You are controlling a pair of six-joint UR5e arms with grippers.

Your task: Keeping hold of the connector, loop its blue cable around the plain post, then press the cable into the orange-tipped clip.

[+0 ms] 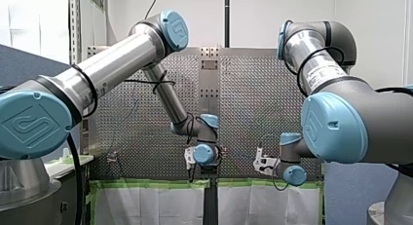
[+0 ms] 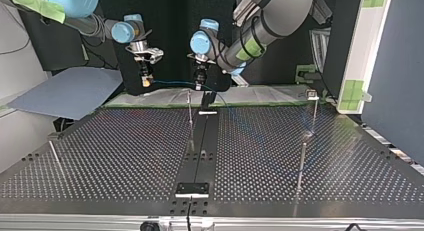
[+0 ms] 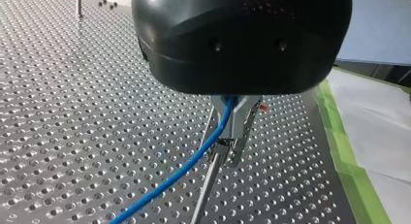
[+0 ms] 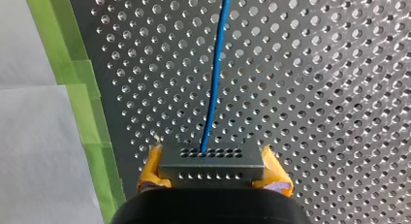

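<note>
Gripping the connector [image 4: 212, 162], my right gripper [image 2: 146, 80] sits upper left in the top view; my left gripper [image 3: 231, 139] pinches the blue cable [image 3: 184, 171] beside the orange-tipped clip. Looping looks done; next I'd press cable into it

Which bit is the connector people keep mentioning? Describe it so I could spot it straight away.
Start at the perforated table and find my right gripper near the green tape. Clamped between its yellow pads is the connector, a small dark grey block. Only it has two rows of tiny holes and a blue cable running out of it.
</note>
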